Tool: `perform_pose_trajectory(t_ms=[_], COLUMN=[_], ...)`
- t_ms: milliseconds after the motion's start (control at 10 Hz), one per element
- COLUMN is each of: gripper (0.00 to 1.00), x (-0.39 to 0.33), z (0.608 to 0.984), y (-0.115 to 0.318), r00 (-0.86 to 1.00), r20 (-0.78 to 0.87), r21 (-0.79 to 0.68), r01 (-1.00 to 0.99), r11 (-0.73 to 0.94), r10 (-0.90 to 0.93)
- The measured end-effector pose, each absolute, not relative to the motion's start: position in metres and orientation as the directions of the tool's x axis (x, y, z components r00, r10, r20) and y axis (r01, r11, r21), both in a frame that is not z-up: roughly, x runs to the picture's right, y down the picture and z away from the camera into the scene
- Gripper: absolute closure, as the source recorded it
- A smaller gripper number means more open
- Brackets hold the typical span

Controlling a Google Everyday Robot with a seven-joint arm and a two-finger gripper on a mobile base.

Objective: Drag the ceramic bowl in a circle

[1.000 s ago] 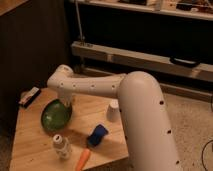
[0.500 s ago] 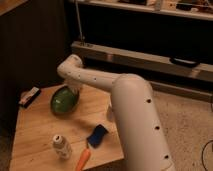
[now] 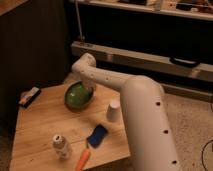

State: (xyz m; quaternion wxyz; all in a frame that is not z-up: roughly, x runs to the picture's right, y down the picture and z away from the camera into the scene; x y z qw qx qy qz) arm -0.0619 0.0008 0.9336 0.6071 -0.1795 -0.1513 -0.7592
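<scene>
The ceramic bowl [image 3: 78, 96] is a glossy green round bowl on the wooden table [image 3: 40, 120], toward its far middle. My white arm reaches from the lower right over the table. The gripper [image 3: 89, 90] is at the bowl's far right rim, reaching down onto it; its tip is hidden behind the arm's wrist and the bowl's edge.
A white upturned cup [image 3: 114, 111] stands right of the bowl. A blue object [image 3: 97, 135] and an orange carrot-like item [image 3: 82, 159] lie near the front edge. A small white bottle [image 3: 61, 145] stands front left. A dark packet [image 3: 29, 96] lies at the far left corner.
The bowl has moved away from me and to the right across the table, from the left middle toward the far middle, with the arm's wrist swinging along with it.
</scene>
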Motion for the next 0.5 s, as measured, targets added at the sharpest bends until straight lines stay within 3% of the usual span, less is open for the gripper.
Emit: perform_pose_trajectory(t_ms=[500], gripper=[0.86], x=[-0.002], z=[0.877], y=[0.063], r00=[-0.166], r20=[0.475], r21=[-0.077], r01=[0.97], r11=[-0.228], r10=[-0.864])
